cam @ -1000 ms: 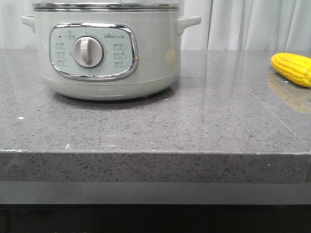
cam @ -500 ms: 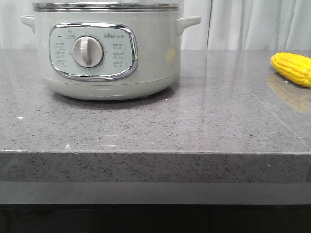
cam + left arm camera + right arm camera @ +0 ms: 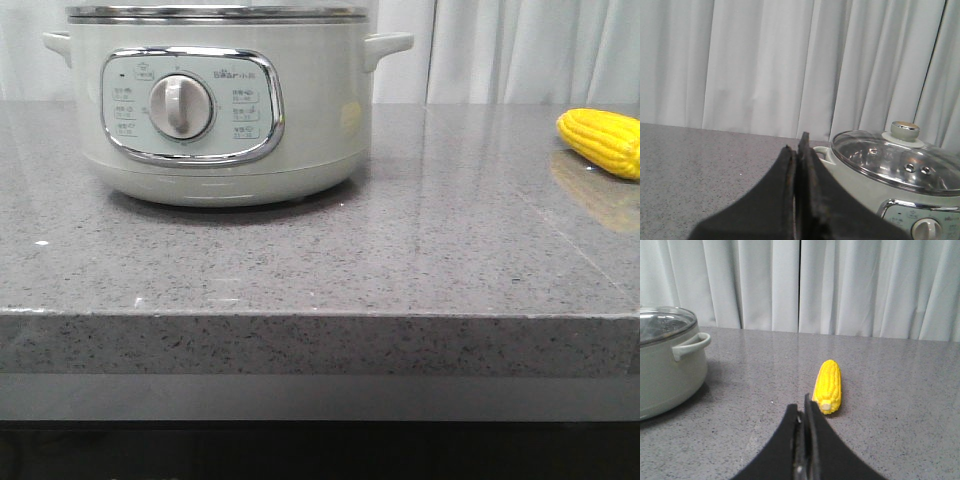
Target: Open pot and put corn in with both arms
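I see the pale green-white pot [image 3: 215,110] at upper left of the front view, glass lid [image 3: 890,160] on. The yellow corn [image 3: 601,142] lies at the right edge, well apart.

**Cooker and corn well apart on grey counter**

The pot [image 3: 215,110] sits at the left rear of the speckled grey countertop [image 3: 330,260], its chrome-framed control panel [image 3: 192,105] and round dial [image 3: 181,107] facing forward. The corn [image 3: 601,142] lies at the far right, cut by the frame edge. White curtains [image 3: 520,50] hang behind.
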`<state>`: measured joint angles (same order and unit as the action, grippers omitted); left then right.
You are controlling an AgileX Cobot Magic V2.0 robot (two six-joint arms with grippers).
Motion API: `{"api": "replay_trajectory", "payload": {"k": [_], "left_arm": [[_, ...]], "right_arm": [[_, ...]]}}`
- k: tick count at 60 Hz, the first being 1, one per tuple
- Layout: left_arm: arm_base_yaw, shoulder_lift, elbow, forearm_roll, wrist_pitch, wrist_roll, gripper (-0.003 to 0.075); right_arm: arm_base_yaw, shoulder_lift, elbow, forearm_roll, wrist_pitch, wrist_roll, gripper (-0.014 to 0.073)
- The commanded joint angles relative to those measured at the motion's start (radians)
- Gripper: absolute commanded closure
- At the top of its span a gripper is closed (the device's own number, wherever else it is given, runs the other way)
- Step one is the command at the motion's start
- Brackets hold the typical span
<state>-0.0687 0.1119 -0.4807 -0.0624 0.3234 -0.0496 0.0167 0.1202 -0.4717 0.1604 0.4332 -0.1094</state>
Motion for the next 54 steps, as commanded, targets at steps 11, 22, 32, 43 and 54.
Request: {"api": "replay_trajectory", "payload": {"k": [11,22,32,43,54], "left_arm": [[0.002,0.209,-0.236,-0.034,0.088,-0.003,0.0741],[0.002,0.273,-0.240,-0.072,0.087,-0.003,0.0741],[0.002,0.321,-0.240,-0.045,0.065,-0.003,0.0740],[0.002,0.359,-0.240,0.001,0.063,-0.001,0.0558],[0.002,0.380,-0.240,0.017,0.051,-0.001,0.0148]], "right_arm": [[0.001,0.239,-0.281,0.005,0.173,-0.003,0.0713],[0.001,0.316,-0.297,0.005,0.186,-0.003,0.0713],[0.001,0.346,-0.297,0.005,0.196,-0.003,0.0713],[0.001,0.355,-0.297,0.005,0.213,-0.003,0.0510],[0.001,0.355,-0.297,0.005,0.215,-0.003,0.0097]]}}
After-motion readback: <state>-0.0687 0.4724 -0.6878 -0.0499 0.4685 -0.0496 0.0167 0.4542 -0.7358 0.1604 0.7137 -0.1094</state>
